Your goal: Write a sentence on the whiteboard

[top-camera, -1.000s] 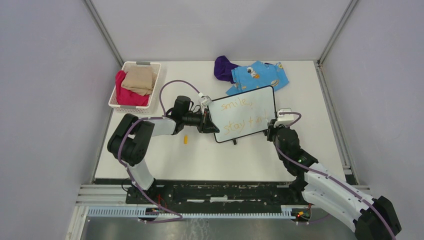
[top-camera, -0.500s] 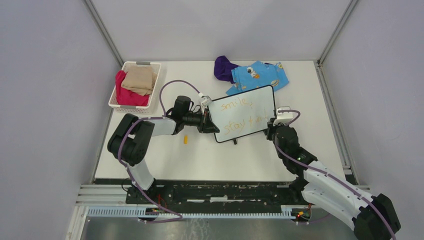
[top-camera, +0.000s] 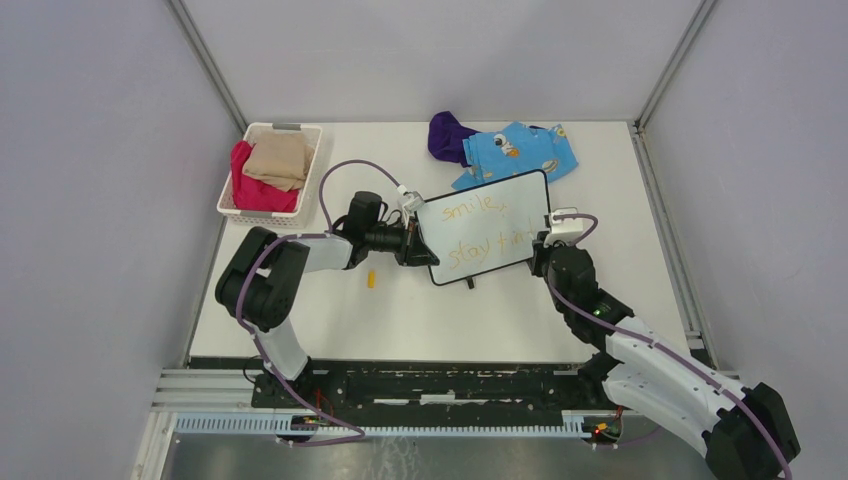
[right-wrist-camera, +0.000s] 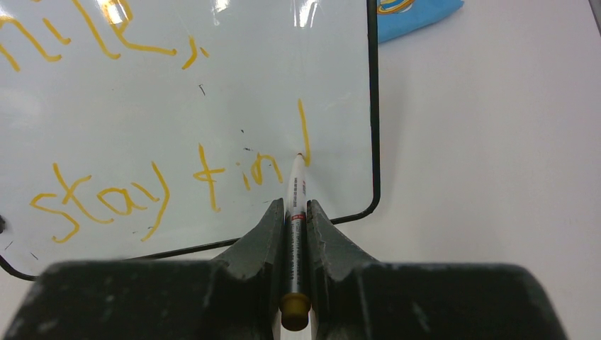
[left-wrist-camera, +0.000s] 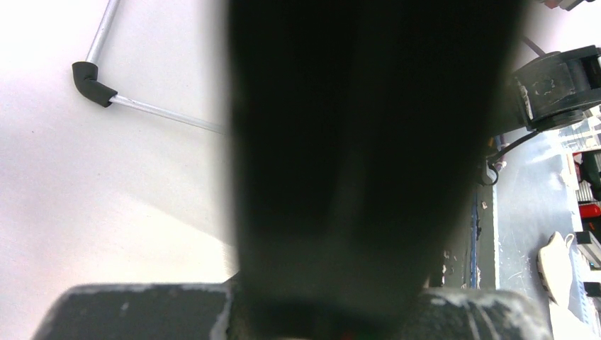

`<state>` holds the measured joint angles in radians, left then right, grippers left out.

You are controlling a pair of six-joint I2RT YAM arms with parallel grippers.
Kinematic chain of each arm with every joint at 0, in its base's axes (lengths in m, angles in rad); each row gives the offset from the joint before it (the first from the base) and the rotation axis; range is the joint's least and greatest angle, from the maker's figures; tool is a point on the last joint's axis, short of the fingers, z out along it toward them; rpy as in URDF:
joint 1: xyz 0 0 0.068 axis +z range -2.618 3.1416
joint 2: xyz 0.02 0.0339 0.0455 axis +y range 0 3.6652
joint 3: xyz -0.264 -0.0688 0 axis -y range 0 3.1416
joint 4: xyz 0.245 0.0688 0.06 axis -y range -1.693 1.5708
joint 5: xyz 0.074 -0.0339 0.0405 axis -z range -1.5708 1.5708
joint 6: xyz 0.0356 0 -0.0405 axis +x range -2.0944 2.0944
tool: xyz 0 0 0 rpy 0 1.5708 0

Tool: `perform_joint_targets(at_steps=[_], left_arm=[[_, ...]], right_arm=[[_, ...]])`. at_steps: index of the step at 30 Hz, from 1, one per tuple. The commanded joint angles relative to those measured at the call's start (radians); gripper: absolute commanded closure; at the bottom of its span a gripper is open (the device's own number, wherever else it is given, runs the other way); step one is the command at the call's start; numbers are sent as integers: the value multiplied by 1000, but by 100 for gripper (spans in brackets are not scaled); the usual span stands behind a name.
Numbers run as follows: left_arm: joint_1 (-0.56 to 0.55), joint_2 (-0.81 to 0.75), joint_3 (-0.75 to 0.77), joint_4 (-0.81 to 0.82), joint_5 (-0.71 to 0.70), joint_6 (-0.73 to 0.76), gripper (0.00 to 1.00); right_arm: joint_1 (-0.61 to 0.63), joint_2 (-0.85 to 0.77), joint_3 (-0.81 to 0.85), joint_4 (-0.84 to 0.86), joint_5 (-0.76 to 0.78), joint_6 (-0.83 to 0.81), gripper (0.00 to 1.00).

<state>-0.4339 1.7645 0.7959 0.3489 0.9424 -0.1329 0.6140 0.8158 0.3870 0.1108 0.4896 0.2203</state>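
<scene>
Top external view, two arms at work on one board. The left arm is folded at the elbow near the tabletop's (top-camera: 400,320) left side, and its forearm runs level to the right, ending at the left edge of the whiteboard (top-camera: 525,200). The left claw (top-camera: 412,245) appears closed on that edge. The left wrist view gives no check, since a dark blurred mass fills it. The right arm stretches from its base at the lower right diagonally up and left, with the wrist bent over the board's lower right corner. In the right wrist view the right claw (right-wrist-camera: 295,205) is clamped narrowly on a slim white marker (right-wrist-camera: 298,173), whose tip touches the board surface at the foot of an orange stroke. The whiteboard lies askew near the middle of the tabletop, between the two claws. The sentence (right-wrist-camera: 207,172) is in orange in two lines, "smile," above and "stay tin" plus that single stroke below. A white basket (top-camera: 311,172) at the far left of the tabletop holds a red cloth (top-camera: 250,185) with a beige cloth (top-camera: 280,158) on top. A purple cloth (top-camera: 447,135) and a blue patterned cloth (top-camera: 520,150) lie just beyond the board's far edge. A small yellow piece (top-camera: 371,279) rests on the tabletop below the left forearm.
</scene>
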Motion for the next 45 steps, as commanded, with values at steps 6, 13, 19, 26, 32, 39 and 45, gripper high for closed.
perform_joint_targets(at_steps=[6, 13, 19, 26, 32, 39, 45], left_arm=[[-15, 53, -13, -125, -113, 70, 98], [-15, 54, -14, -128, -114, 72, 98], [-16, 56, -14, -129, -116, 73, 98], [-16, 55, -14, -130, -116, 74, 98], [-16, 54, -14, -130, -114, 75, 98], [-16, 53, -14, -130, -115, 73, 98], [-18, 54, -13, -130, -115, 73, 98]], right_arm=[[-1, -27, -46, 20, -72, 34, 100], [0, -55, -83, -8, -63, 40, 100], [-2, -64, -79, -52, -11, 41, 100], [0, -52, -50, -88, 36, 39, 100], [-3, -41, -13, -79, 57, 31, 100], [-9, 1, 49, -60, 58, 15, 100], [-12, 17, 77, -50, 59, 8, 100]])
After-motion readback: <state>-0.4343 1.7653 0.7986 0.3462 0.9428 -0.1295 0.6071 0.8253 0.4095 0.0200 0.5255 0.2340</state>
